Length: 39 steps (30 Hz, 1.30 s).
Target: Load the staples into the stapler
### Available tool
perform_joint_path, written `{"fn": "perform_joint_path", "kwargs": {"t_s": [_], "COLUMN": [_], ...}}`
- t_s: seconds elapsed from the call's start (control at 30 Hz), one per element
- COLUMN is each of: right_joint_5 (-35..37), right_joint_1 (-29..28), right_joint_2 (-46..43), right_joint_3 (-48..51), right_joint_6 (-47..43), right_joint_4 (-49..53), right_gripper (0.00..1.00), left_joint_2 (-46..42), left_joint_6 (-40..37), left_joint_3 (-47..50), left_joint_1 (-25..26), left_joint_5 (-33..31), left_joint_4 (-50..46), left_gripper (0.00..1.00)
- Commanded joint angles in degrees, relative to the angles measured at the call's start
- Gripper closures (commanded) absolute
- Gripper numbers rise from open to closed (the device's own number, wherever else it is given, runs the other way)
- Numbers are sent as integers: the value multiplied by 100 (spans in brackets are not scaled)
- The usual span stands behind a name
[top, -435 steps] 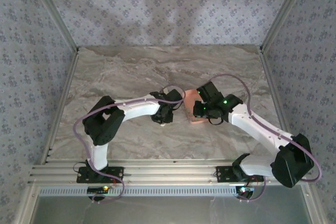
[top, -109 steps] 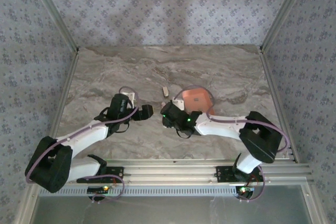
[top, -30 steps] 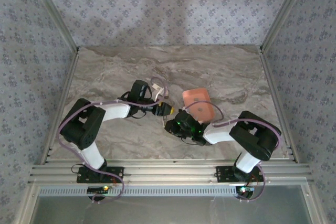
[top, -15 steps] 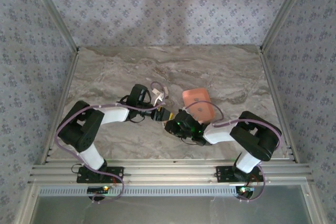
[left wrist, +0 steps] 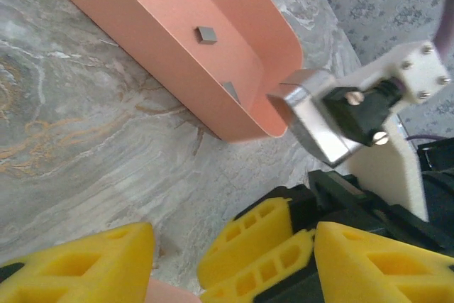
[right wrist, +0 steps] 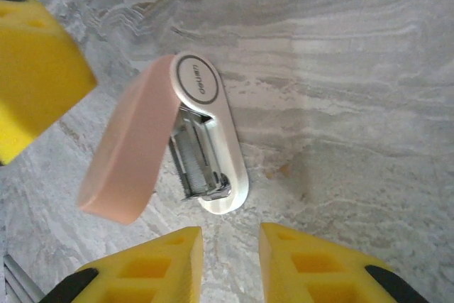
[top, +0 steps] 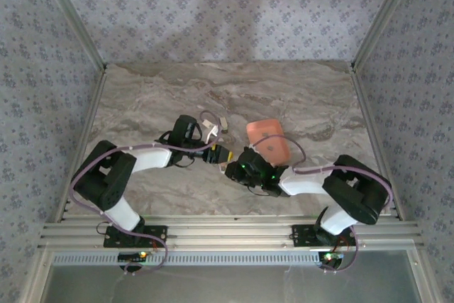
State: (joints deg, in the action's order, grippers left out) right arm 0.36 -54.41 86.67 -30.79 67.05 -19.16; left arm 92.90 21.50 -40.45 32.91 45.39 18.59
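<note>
The stapler point(right wrist: 202, 143) lies on the marble with its pale pink lid point(right wrist: 128, 154) swung up off the white base. In its metal rail sits a ribbed grey strip point(right wrist: 190, 155) that looks like staples. My right gripper point(right wrist: 230, 267) is open just short of the stapler's front end, touching nothing. My left gripper point(left wrist: 230, 264) is open wide, and one of its yellow fingers point(right wrist: 35, 69) stands beside the lid. Loose staples point(left wrist: 206, 33) lie as small grey blocks in the salmon tray point(left wrist: 234, 5). In the top view both grippers, left point(top: 221, 152) and right point(top: 234, 168), meet left of the tray point(top: 267, 140).
The tray's rounded corner is close behind the grippers. The right wrist's silver camera block point(left wrist: 312, 115) on its white mount hangs over that corner. Open marble lies to the left and toward the back wall point(top: 227, 26). Metal frame rails point(top: 227, 235) run along the near edge.
Over the last second the left gripper has edged slightly down and left beside the right gripper. The right arm's elbow has swung a little to the right. The tray has not moved.
</note>
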Motion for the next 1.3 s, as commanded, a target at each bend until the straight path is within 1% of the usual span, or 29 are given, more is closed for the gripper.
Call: {"fn": "perform_joint_path", "kwargs": {"t_s": [0.0,0.23,0.3,0.4,0.47,0.6,0.77,1.03,1.27], "right_joint_5": [221,291,264,218,164,96,-133,-385,-536], "right_joint_1": [-29,19,68,162,227,297,424,548,537], "right_joint_2": [-274,-637,-734,-866,-923,-953,-818,-526,-147], "right_joint_3": [35,-45,-75,-135,-222,-333,-518,-840,-1044], "right_joint_6": [-179,-355,-422,-519,-602,-711,-828,-973,-958], "right_joint_4": [421,765,827,900,1019,1151,1142,1107,1057], "right_gripper": [72,70,70,69,69,68,68,65,65], "left_joint_2": [-271,-715,-817,-933,-1038,-1269,-1610,-1803,-1921], "left_joint_6": [303,660,705,790,926,1165,1287,1208,1131], "left_joint_3": [115,350,401,466,552,815,1067,1177,1224], "left_joint_1": [-34,-198,-233,-284,-330,-374,-386,-419,-420], "left_joint_5": [-293,-1030,-1152,-1411,-1717,-1979,-2392,-2526,-2510], "left_joint_4": [219,21,-62,-222,-298,-148,-296,-486,-427], "left_gripper": [38,35,35,33,30,30,28,27,27]}}
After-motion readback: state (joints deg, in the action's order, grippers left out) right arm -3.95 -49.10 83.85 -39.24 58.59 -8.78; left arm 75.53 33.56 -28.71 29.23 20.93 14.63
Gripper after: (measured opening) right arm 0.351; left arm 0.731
